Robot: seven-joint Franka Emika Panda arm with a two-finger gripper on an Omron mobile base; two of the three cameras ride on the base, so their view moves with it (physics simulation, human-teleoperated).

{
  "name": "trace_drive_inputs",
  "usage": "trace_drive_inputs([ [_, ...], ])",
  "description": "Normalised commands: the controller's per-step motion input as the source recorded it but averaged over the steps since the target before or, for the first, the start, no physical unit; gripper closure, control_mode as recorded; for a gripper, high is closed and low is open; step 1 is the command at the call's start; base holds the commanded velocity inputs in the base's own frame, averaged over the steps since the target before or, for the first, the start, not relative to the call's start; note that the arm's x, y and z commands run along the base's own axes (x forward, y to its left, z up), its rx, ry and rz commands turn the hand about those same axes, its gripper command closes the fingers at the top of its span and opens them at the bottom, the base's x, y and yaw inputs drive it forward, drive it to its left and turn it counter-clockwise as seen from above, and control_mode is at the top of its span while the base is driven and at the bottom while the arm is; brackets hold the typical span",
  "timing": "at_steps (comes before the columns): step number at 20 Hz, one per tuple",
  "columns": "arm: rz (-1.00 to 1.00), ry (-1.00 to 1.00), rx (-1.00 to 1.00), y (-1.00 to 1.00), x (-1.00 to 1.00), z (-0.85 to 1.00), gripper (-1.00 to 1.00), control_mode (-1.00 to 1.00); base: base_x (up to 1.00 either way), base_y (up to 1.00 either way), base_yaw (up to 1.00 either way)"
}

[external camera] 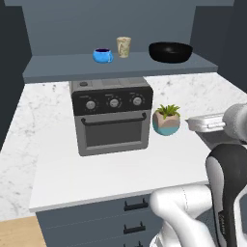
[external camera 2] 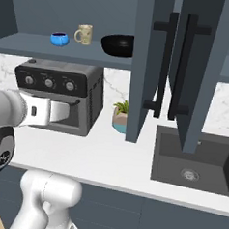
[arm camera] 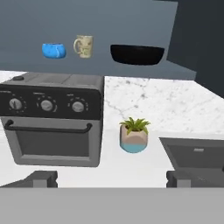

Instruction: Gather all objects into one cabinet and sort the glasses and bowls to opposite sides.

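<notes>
Three vessels on cabinet [external camera: 120,65]: blue bowl [external camera: 102,55], beige cup [external camera: 123,47], black bowl [external camera: 170,52]; gripper [arm camera: 112,178] wide

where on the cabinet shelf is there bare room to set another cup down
Bare room: the shelf left of the blue bowl. A narrower patch lies between the beige cup and the black bowl. Blue bowl and cup stand close together.

The white Franka arm with dark joints is reaching forward, wrist level, its two-finger gripper [arm camera: 112,179] standing with jaws wide apart, gripping nothing.
</notes>
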Motion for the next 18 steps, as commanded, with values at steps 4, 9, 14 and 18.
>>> trace_drive_inputs([
  [4, -0.04, -0.05, 0.0, 0.01, -0.22, 0.0, -1.0, -1.0, 0.0, 0.0, 0.0],
  [9, 0.0, 0.0, 0.0, 0.0, 0.0, 0.0, -1.0, 1.0, 0.0, 0.0, 0.0],
  [14, 0.0, 0.0, 0.0, 0.0, 0.0, 0.0, -1.0, 1.0, -0.24, -0.01, -0.19],
  [18, 0.0, 0.0, 0.0, 0.0, 0.0, 0.0, -1.0, 1.0, -0.01, 0.0, -0.26],
])
